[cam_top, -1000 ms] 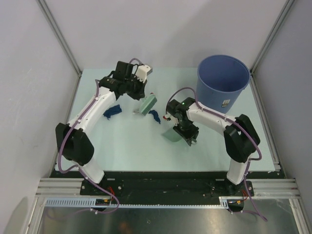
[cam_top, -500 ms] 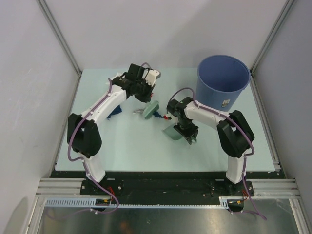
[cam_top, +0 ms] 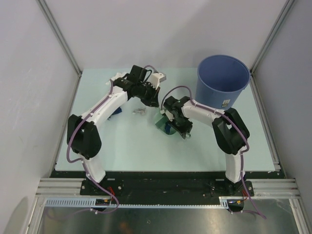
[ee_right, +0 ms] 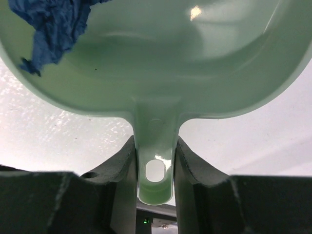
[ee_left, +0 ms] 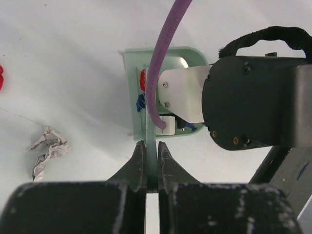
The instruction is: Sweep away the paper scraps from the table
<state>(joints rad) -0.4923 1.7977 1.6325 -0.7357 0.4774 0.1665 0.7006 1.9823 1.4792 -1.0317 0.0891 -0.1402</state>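
Scraps: a blue scrap [ee_right: 48,24] sits inside the dustpan [ee_right: 195,63]. A grey scrap [cam_top: 140,111] lies on the table [cam_top: 122,146], at the dustpan's 10 o'clock. Your right gripper [ee_right: 155,161] clamps the dustpan's handle. Your left gripper [ee_left: 151,152], at the dustpan's 11 o'clock, pinches the brush [ee_left: 149,134]. The bin [cam_top: 222,80] stands at 2 o'clock.
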